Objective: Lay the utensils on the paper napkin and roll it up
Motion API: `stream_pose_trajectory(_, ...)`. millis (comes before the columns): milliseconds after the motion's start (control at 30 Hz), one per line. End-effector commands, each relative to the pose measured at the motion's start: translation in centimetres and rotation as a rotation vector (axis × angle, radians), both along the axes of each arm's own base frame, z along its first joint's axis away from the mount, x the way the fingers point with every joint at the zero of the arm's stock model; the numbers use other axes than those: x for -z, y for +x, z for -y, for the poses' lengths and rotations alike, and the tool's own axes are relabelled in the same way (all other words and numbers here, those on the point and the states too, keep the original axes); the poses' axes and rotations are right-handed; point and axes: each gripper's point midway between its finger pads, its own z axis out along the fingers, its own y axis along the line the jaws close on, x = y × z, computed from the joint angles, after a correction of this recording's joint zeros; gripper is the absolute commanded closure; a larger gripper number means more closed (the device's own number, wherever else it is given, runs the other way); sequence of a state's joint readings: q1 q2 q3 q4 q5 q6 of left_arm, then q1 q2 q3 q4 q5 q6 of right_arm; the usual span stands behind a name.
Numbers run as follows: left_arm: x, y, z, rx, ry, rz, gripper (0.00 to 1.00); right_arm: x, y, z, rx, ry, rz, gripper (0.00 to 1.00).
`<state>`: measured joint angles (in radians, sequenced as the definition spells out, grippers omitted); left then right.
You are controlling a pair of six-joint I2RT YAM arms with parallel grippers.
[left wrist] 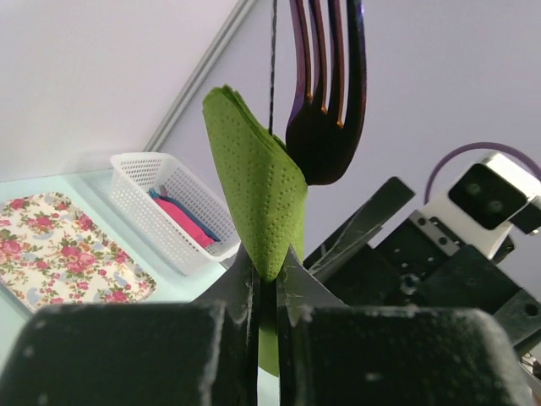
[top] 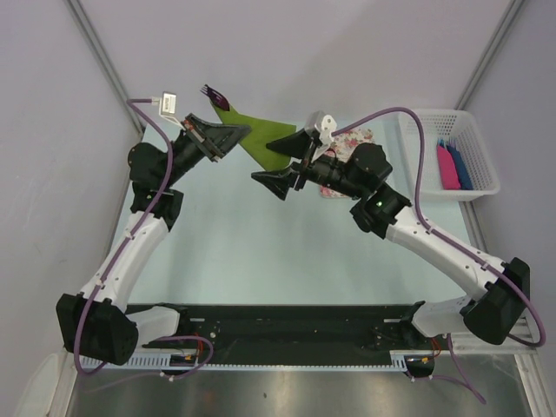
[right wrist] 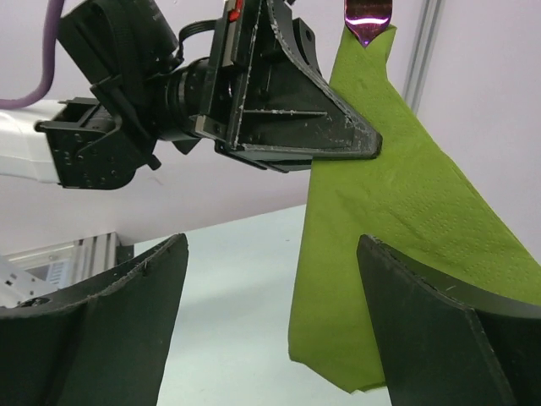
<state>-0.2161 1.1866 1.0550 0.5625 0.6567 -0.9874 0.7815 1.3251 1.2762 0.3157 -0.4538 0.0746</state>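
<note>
My left gripper (top: 222,139) is shut on the olive-green paper napkin (top: 263,135) and holds it folded and lifted off the table. A dark purple fork (top: 213,94) sticks out of the fold past the gripper; other utensils are hidden. In the left wrist view the fingers pinch the napkin (left wrist: 254,186) with the fork (left wrist: 325,101) behind it. My right gripper (top: 282,165) is open, its fingers on either side of the napkin's hanging corner. In the right wrist view the napkin (right wrist: 397,220) hangs by the right finger (right wrist: 448,330), below the left gripper (right wrist: 287,110).
The pink-and-white floral mat (top: 358,143) lies partly under my right arm; it also shows in the left wrist view (left wrist: 59,254). A white basket (top: 486,165) at the right edge holds pink and blue flat pieces (top: 452,165). Grey walls close in at the back.
</note>
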Motion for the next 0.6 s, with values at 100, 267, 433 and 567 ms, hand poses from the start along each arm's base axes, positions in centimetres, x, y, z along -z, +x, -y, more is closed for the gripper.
stream_pose_trajectory(100, -5.0, -3.2, 0.0, 0.053, -0.041, 0.165, 1.0, -4.7, -0.4, -0.1, 0.064, 0.205, 0.225, 0.13)
stream_pose_trajectory(267, -4.9, -3.0, 0.1, 0.054, -0.038, 0.158, 1.0, -6.3, -1.4, 0.4, 0.084, 0.244, 0.285, 0.13)
stream_pose_trajectory(433, -5.2, -2.8, 0.1, 0.059, -0.046, 0.161, 1.0, -5.0, 0.0, 0.6, 0.145, 0.234, 0.278, 0.12)
stream_pose_trajectory(567, -6.0, -2.8, 0.2, 0.062, -0.049, 0.173, 1.0, -3.8, 1.2, 0.6, 0.163, 0.23, 0.261, 0.12)
